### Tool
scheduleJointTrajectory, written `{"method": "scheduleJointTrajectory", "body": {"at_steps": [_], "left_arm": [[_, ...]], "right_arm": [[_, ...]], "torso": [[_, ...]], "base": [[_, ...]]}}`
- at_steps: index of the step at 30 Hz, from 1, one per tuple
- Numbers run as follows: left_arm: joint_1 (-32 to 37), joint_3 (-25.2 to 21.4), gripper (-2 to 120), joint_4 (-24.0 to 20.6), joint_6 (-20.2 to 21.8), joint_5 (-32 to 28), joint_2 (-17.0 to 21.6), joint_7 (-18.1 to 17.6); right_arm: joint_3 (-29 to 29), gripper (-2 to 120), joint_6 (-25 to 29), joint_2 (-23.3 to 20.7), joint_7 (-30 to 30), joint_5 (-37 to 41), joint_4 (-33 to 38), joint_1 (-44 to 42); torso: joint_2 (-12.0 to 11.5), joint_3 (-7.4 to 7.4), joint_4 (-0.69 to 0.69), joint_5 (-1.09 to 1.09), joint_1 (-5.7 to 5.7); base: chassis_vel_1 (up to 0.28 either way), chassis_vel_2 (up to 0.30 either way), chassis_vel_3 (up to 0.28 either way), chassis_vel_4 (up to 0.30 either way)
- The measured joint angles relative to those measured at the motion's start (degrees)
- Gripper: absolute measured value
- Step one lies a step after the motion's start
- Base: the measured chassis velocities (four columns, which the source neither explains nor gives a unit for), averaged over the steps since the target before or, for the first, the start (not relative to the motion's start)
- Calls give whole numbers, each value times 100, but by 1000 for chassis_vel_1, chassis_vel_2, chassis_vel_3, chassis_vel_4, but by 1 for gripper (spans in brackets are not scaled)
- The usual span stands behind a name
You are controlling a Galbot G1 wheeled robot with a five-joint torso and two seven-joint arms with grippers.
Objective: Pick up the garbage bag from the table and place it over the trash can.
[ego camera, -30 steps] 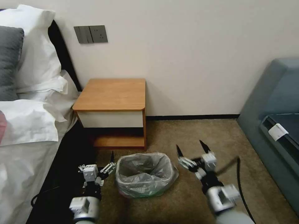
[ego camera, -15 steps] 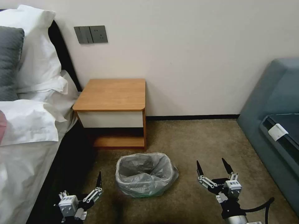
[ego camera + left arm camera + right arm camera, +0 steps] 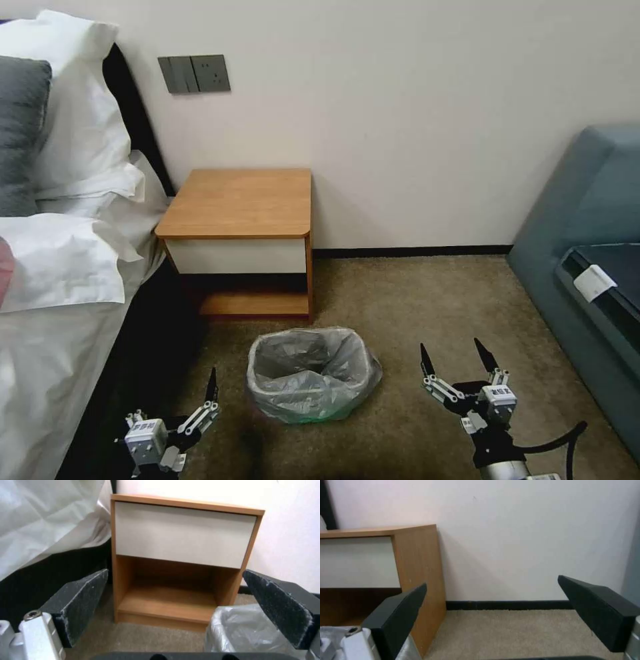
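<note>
While both arms sit low at the frame's near edge, the left pincer (image 3: 200, 397) and right pincer (image 3: 455, 360) are spread apart, holding nothing. Garbage bag (image 3: 310, 383) lines the trash can (image 3: 293, 413) between them; tabletop (image 3: 240, 200) beyond.

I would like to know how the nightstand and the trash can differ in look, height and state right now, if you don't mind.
The table is boxy, with an orange-brown wooden top and white drawer front; the trash can is rounded. The table stands taller than the trash can. The table's top is bare, while the trash can is lined with the grey garbage bag, draped over its rim. Both sit on the carpet, near each other.
</note>
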Motion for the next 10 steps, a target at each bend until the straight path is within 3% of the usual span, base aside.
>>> {"method": "scheduleJointTrajectory", "body": {"at_steps": [10], "left_arm": [[-7, 4, 100, 6, 9, 0, 2, -4]], "right_arm": [[-7, 100, -11, -5, 8, 5, 5, 7]], "torso": [[0, 0, 0, 0, 0]], "base": [[0, 0, 0, 0]]}}
